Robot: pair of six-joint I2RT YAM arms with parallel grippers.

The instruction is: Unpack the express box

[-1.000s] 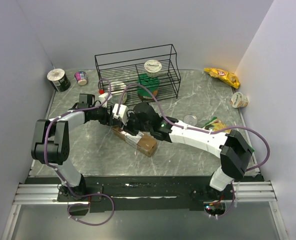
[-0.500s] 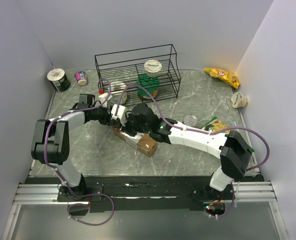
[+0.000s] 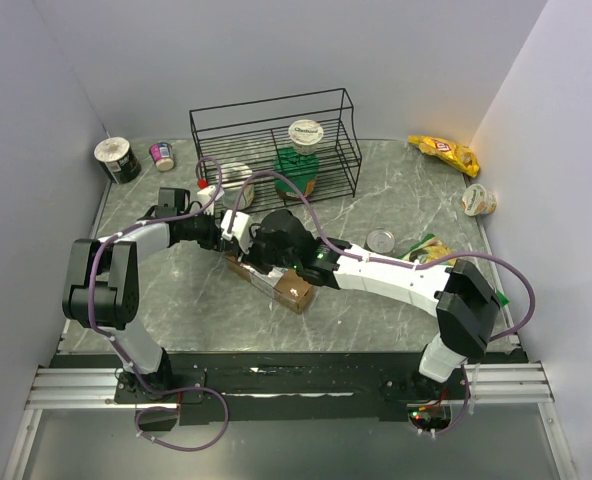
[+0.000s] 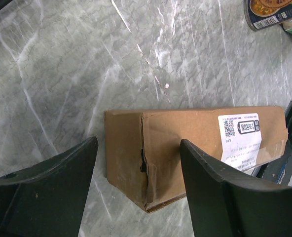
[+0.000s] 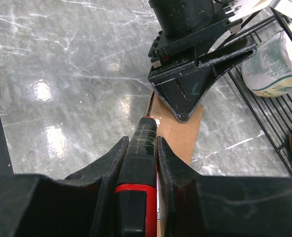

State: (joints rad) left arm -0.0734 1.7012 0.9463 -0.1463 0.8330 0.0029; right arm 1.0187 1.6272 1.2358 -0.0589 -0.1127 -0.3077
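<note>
Overhead, a grey marbled table (image 3: 176,300) walled in pale lilac on three sides, both arms meeting over the express box (image 3: 293,291) at mid-frame

At the upper left corner stand a dark tub (image 3: 117,160) and a small pink cup (image 3: 162,155), with a black wire rack (image 3: 272,140) along the back to their right. The left gripper (image 4: 138,148) hangs over the box's left end, jaws apart, the cardboard corner lying between its two fingers in the wrist view; whether they touch it I cannot tell. The box lies flat on the table, slanting toward the lower right, its white label (image 4: 240,140) near the far end. The right gripper (image 5: 141,140) is clamped on a slim red-and-black tool (image 5: 136,173) whose dark tip sits over the cardboard. Further right lie a yellow snack bag (image 3: 443,152) and a pale tub (image 3: 478,200)
</note>
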